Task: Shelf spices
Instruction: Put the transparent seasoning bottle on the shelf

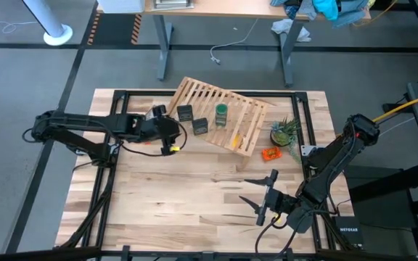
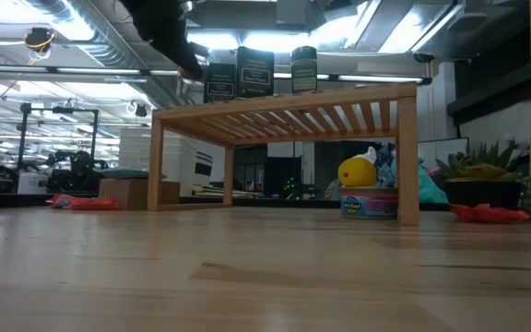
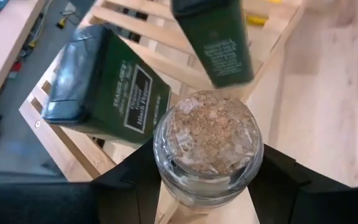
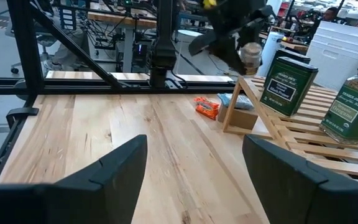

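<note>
Three jars already sit on the shelf; left gripper, clamped on the tiny glass jar, should lower it squarely onto a slat before letting go. Right gripper waits open.

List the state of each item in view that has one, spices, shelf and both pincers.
Clear glass jar: held in the left pincer, at the shelf's edge.
Two dark square jars: on the shelf.
Green round jar: upright on the shelf.
Shelf: standing on the table, three jars on top.
Right pincer: open, empty, away from the shelf.
</note>
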Action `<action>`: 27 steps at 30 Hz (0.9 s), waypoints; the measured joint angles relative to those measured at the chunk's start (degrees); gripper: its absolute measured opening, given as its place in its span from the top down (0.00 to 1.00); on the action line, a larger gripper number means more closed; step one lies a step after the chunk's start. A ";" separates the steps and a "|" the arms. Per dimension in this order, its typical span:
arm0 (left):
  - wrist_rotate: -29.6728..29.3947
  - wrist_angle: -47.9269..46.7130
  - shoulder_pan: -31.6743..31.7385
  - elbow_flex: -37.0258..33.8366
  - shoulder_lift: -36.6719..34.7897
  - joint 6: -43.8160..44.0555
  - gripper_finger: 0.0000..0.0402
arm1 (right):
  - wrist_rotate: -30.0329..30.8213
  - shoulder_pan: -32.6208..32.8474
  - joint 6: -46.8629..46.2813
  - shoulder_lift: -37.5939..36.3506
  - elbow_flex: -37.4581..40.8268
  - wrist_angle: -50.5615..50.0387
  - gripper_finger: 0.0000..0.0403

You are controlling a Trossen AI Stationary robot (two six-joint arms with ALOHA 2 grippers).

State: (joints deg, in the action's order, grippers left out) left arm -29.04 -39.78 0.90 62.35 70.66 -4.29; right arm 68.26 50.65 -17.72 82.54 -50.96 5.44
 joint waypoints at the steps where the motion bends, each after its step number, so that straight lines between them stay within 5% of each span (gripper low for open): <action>1: 0.74 0.71 0.32 -0.40 -0.89 -0.05 0.56 | -0.25 0.00 0.00 0.00 0.00 -0.02 0.33; 11: 13.33 10.96 6.82 -8.79 -8.90 -2.41 0.56 | -1.02 0.00 0.02 0.00 0.00 0.01 0.33; 27: 26.81 18.73 15.97 -13.38 -8.84 -6.32 0.56 | -1.91 0.00 0.03 0.00 0.00 -0.01 0.33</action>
State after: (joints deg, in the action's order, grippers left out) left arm -2.23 -21.05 16.87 48.97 61.82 -10.61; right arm 66.35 50.65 -17.68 82.54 -50.96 5.43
